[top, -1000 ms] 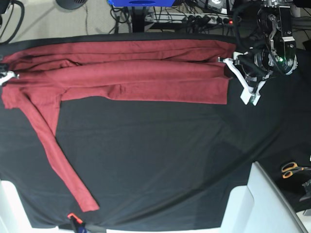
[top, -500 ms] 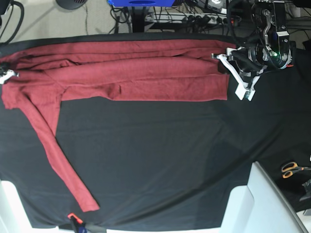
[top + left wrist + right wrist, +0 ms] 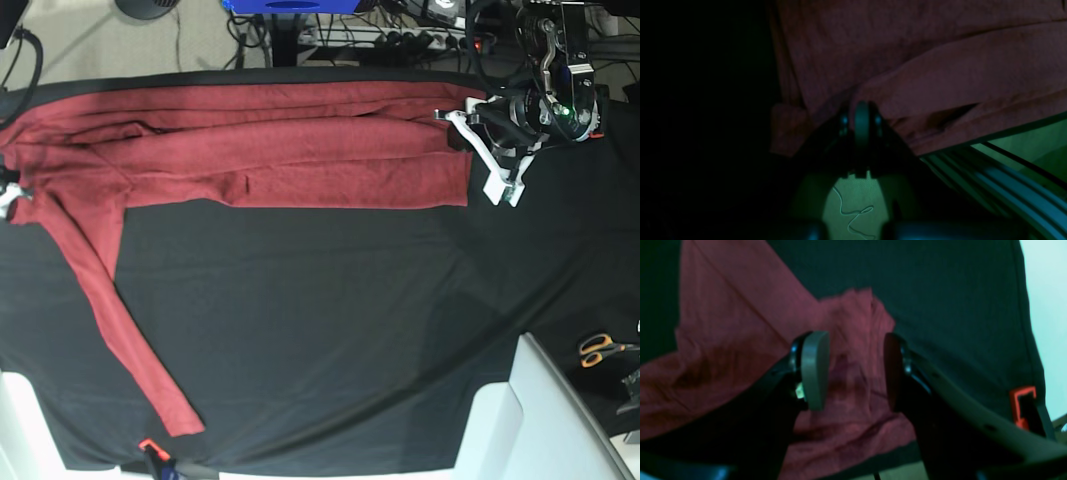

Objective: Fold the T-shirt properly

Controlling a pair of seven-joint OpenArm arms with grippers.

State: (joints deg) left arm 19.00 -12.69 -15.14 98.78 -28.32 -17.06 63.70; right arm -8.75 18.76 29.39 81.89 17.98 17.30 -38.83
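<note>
T-shirt [image 3: 270, 150] in base view lies as a long maroon band, long axis parallel to the black table cloth's [image 3: 330, 330] far edge and just inside it, hem end toward the left gripper [image 3: 478, 150], collar end toward the opposite side of the cloth. Body is folded lengthwise in stacked layers, plain knit, no print, a few soft ridges running along the band. One long sleeve [image 3: 125, 330] splays off the collar end, slanting diagonally toward the cloth's near edge, flat and unfolded. Left gripper sits at the shirt's hem end, white fingers [image 3: 500, 185] overlapping the cloth edge there. Scissors [image 3: 598, 348] with orange handles lie on the table cloth well away from the shirt, near the side edge. Left wrist view: very dark; left gripper [image 3: 862, 116] has jaws pressed together with no gap, tips right against a rumpled fold of the T-shirt [image 3: 940, 73]; whether fabric is actually pinched, cannot tell. Shirt edge here runs beside the table rim. Right wrist view: right gripper [image 3: 853, 370] stands with jaws parted about halfway, pads [image 3: 813, 370] either side of a bunched, wrinkled patch of T-shirt [image 3: 740, 340], nothing clamped between them; shirt lies slack on the black cloth under the gap, with a straight seam line running diagonally across the flatter part.
</note>
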